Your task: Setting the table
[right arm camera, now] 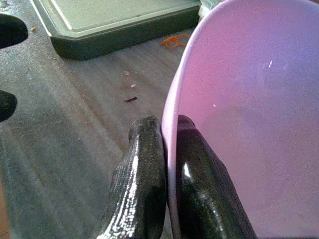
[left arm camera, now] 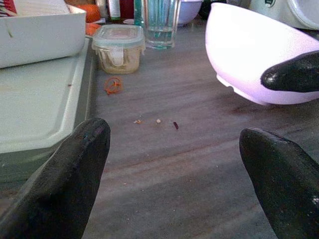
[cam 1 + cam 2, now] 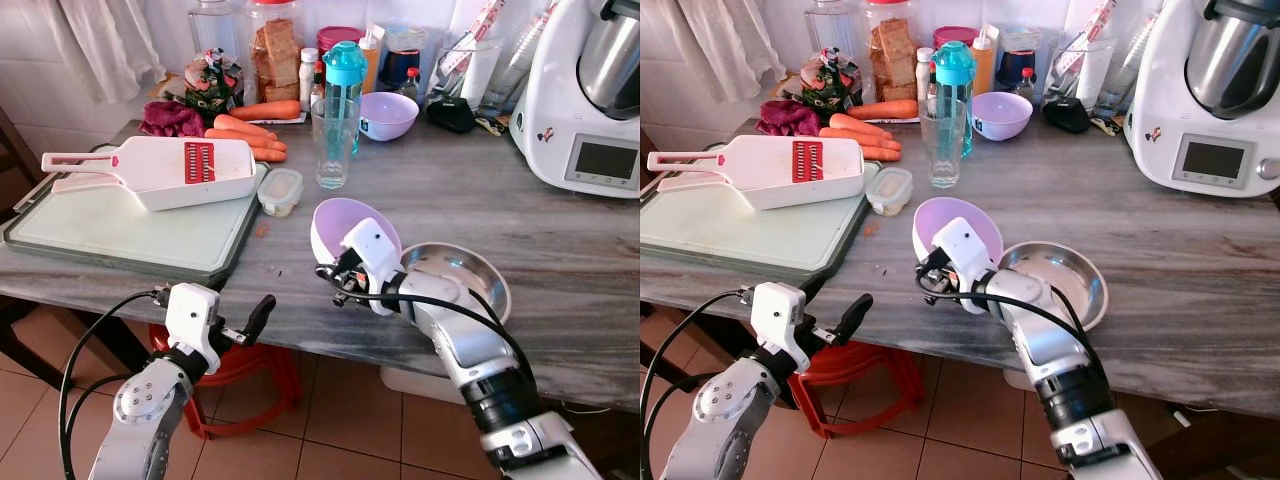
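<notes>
The right gripper (image 1: 167,149) has its jaws clamped on the rim of the lilac bowl (image 3: 345,228), tilting it just above the worktop for carrying. The left gripper (image 2: 174,164) waits nearby, jaws apart.

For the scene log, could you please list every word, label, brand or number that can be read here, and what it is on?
No text can be read for certain.
White kitchen machine: grey display, blank or too blurred to read; a small dark mark on its body, unreadable.
Small lilac bowl at the back: a dark mark on its side, too small to read.
Bottles and jars at the back: labels too blurred.
Mandoline slicer: no lettering legible.
</notes>
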Controlling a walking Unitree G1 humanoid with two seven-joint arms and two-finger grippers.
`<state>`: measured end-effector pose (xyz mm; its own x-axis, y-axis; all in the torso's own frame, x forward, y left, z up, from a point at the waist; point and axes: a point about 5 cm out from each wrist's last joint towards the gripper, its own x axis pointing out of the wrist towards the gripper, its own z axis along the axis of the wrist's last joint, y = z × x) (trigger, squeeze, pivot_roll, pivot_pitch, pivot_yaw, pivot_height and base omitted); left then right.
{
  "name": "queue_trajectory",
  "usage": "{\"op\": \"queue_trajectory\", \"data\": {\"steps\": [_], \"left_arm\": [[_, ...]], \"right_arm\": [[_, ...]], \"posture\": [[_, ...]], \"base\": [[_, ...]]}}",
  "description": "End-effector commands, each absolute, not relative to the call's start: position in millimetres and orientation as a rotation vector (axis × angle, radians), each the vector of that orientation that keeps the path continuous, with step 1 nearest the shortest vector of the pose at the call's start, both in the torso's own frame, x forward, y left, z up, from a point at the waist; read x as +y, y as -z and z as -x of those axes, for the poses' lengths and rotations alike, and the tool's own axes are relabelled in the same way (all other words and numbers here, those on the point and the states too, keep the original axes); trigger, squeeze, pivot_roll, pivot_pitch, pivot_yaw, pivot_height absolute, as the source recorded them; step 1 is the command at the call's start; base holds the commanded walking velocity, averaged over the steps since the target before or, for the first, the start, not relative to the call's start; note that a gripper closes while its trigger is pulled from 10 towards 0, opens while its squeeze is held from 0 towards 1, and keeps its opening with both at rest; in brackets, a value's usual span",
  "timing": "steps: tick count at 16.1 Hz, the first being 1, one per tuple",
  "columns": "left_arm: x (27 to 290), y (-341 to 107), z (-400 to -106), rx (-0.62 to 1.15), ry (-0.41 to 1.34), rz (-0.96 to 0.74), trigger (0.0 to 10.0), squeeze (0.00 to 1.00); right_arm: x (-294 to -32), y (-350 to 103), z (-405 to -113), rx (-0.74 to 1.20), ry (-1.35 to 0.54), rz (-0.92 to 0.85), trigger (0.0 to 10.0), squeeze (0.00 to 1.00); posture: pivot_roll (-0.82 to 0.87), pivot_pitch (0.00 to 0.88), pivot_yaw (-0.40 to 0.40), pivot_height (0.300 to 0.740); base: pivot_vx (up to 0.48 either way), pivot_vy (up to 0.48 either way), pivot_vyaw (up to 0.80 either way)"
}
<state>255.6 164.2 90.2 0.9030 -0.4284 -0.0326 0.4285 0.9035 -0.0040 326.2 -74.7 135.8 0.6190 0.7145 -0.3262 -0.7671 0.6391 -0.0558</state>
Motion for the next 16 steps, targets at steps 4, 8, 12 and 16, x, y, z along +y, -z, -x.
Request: {"op": "queue_trajectory", "data": {"steps": [4, 8, 12, 16], "left_arm": [[162, -88, -257, 0.047, 0.449, 0.001, 10.0, 0.00], [160, -87, -260, 0.046, 0.443, 0.006, 10.0, 0.00], [157, -85, -260, 0.060, 0.446, 0.013, 10.0, 0.00], [154, -84, -262, 0.068, 0.452, 0.032, 10.0, 0.00]], "right_arm": [[-88, -129, -321, 0.304, -0.825, 0.204, 10.0, 0.00], [-94, -127, -318, 0.310, -0.822, 0.238, 10.0, 1.00], [-102, -130, -315, 0.293, -0.822, 0.274, 10.0, 1.00], [-105, -132, -310, 0.265, -0.850, 0.324, 10.0, 0.64]], "posture": [[0.10, 0.053, -0.002, 0.740], [0.10, 0.046, -0.007, 0.740], [0.09, 0.039, -0.001, 0.740], [0.08, 0.040, 0.007, 0.740]], "base": [[0.000, 0.000, 0.00], [0.000, 0.000, 0.00], [0.000, 0.000, 0.00], [0.000, 0.000, 0.00]]}}
